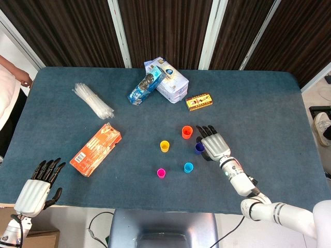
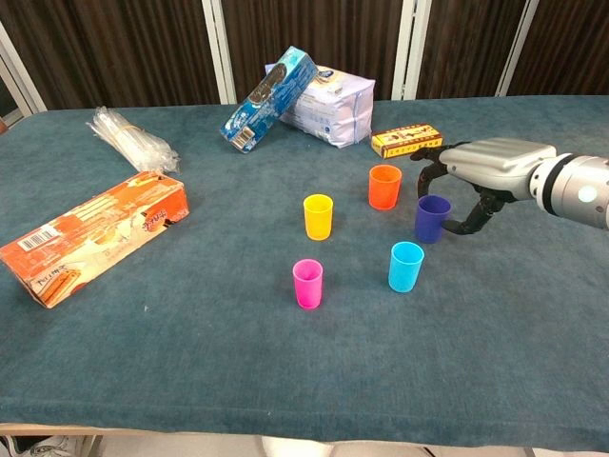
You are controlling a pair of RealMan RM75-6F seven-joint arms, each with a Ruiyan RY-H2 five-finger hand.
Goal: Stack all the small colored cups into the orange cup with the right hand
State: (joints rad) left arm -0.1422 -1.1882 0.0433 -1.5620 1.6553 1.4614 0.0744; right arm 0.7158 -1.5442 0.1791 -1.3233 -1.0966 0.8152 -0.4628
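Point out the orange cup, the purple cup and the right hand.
orange cup (image 2: 384,187), chest view, front wall.
purple cup (image 2: 431,219), chest view, front wall.
right hand (image 2: 481,167), chest view, back of the hand.

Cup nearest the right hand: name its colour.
Purple cup, by the right hand; clearest in the chest view.

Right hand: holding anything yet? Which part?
Nothing held. The right hand is open, fingers curved around the purple cup without clearly closing on it. The left hand is open and idle.

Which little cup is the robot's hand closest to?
The purple cup. The right hand hangs just above and beside it, fingers curved around it, while the orange, yellow, blue and pink cups stand farther off.
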